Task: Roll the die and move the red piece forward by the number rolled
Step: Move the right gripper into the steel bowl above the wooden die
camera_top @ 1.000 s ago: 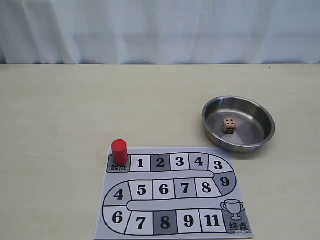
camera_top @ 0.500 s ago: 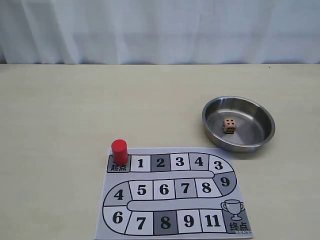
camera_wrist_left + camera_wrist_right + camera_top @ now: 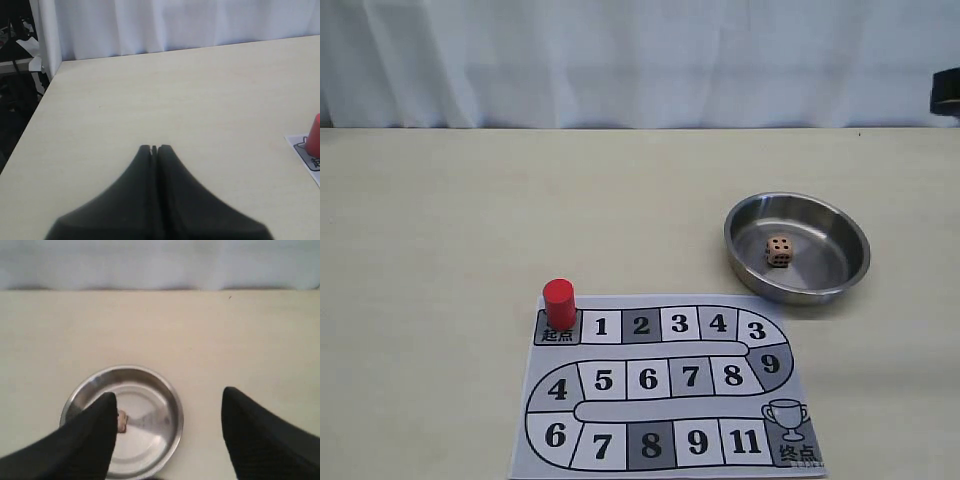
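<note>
Dark arm part [image 3: 947,93] has newly appeared; die [image 3: 779,251] unmoved.

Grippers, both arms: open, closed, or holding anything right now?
Left gripper: closed, holding nothing.
Right gripper: open, holding nothing.

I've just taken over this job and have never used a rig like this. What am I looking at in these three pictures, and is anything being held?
This is a robot with two arms, each ending in a two-finger gripper. The wide picture comes from a camera off the arms; the other two come from cameras on the wrists. On the table lie a numbered game board, a red piece at its start square, and a metal bowl with a die inside. The left gripper is shut and empty. The right gripper is open, with the bowl in its view. Nothing is held.
</note>
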Robot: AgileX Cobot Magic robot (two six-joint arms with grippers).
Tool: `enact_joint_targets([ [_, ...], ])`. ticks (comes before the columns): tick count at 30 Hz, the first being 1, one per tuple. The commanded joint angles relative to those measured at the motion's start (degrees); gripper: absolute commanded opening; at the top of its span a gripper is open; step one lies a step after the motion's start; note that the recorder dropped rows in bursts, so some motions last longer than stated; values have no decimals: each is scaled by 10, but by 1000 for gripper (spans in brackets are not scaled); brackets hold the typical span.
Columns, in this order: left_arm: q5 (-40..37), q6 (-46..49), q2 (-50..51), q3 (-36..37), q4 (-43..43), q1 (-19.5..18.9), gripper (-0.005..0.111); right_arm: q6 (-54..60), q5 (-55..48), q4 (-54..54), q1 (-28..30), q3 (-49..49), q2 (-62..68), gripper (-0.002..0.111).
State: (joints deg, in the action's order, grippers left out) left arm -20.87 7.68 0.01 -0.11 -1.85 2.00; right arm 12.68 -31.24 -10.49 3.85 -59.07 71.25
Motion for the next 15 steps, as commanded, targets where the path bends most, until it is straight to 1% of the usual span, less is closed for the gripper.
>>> enact_joint_targets([
  [1, 6, -2, 0, 1, -3, 0, 0, 77, -42, -41, 0, -17, 52, 58],
  [5, 6, -2, 0, 1, -3, 0, 0, 82, -33, -43, 0, -25, 100, 58],
  [10, 6, -2, 0, 1, -3, 0, 0, 107, -88, -81, 0, -79, 169, 58],
  [15, 6, -2, 0, 1, -3, 0, 0, 101, -132, -64, -24, -135, 234, 58],
])
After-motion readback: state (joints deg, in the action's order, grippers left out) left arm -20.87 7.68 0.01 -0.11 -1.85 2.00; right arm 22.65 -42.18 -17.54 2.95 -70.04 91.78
